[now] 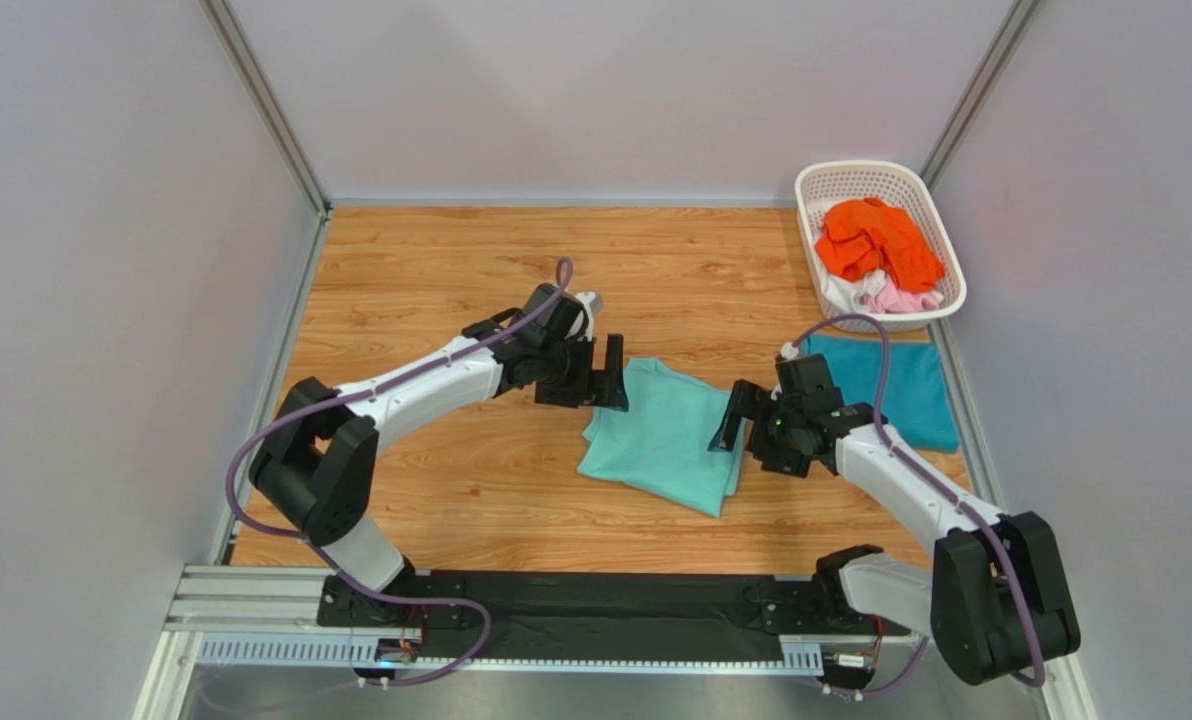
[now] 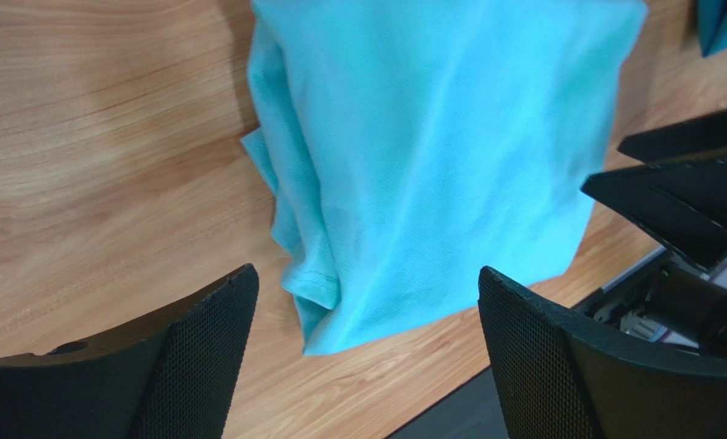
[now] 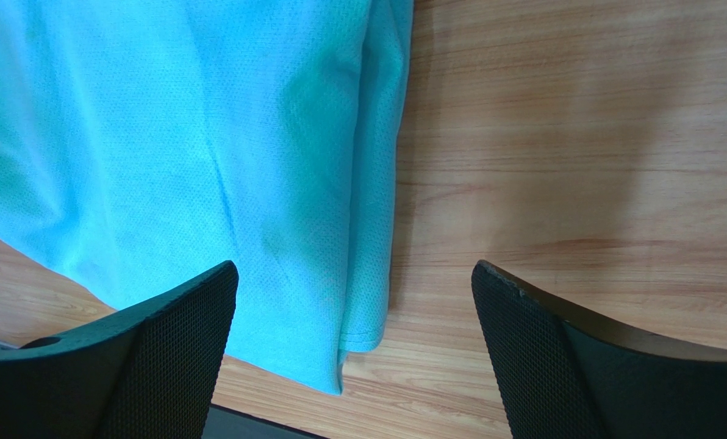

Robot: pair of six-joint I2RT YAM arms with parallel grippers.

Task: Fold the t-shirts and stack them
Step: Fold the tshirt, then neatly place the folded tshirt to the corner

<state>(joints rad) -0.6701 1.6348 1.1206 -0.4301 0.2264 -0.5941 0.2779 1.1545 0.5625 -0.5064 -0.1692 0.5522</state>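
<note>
Surroundings: wood-grain tabletop (image 1: 452, 270) with pale grey panels on 3 sides; my 2 arms are bolted at its near edge.
Basket: white lattice basket (image 1: 820, 188) in the far right corner, holding an orange t-shirt (image 1: 876, 240) on top, with a pink t-shirt (image 1: 906, 300) and a bit of white cloth (image 1: 843, 293) under it.
Mint green t-shirt (image 1: 670, 435): lies mid-tabletop as a folded, roughly square packet between my 2 pincers. Its left edge shows loose doubled layers in my left wrist view.
Teal blue t-shirt (image 1: 910, 390): folded flat on the right side, just in front of the basket and apart from the mint one.
Left pincer (image 1: 613, 393): spread wide, holding nothing, at the mint packet's far left corner.
Right pincer (image 1: 749, 420): spread wide, holding nothing, just beside the packet's right edge.
Step in hand: I judge the mint fold is finished or nearly so, with both pincers free of the cloth; stacking is not yet done.
Next move: either tidy the loose left edge or carry the packet onto the teal one. For the carry I need both pincers low at opposite edges, each pinching through every layer, lifting level so that the fold holds, and then setting it square on the teal shirt.
Left to do: 3 garments wait in the basket.
</note>
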